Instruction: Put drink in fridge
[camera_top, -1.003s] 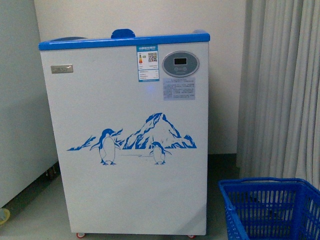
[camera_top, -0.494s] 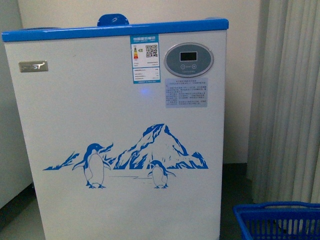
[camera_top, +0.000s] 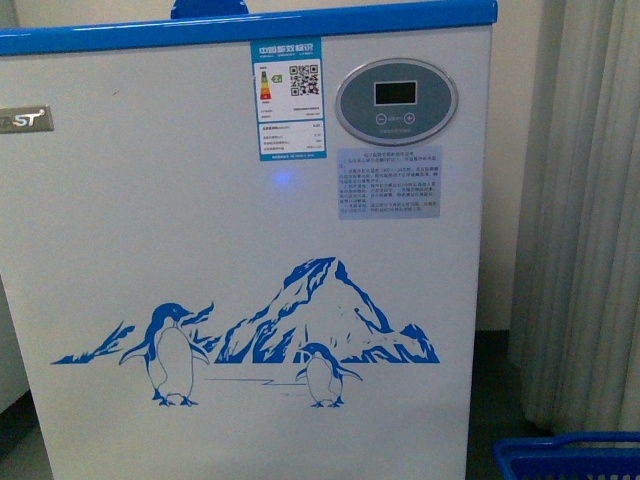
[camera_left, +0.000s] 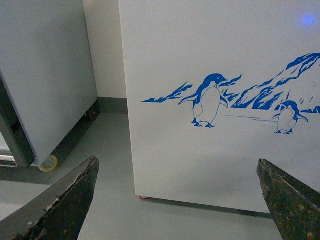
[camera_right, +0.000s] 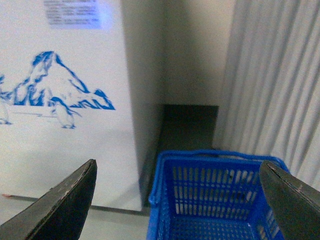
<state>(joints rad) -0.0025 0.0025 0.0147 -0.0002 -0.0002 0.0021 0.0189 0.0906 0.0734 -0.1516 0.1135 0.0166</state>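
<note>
The fridge fills the front view: a white chest freezer with a blue rim, an oval display and a blue penguin-and-mountain graphic. It also shows in the left wrist view and the right wrist view. The drink is out of view. My left gripper is open and empty, low in front of the fridge's front wall. My right gripper is open and empty above the blue basket. Neither arm shows in the front view.
The blue plastic basket stands on the floor right of the fridge; its rim shows in the front view. A grey curtain hangs at the right. A grey cabinet on castors stands left of the fridge.
The front view has come closer to the fridge: it now fills the frame, its top edge is near the picture's top, and the basket has slid almost out at the bottom right.
</note>
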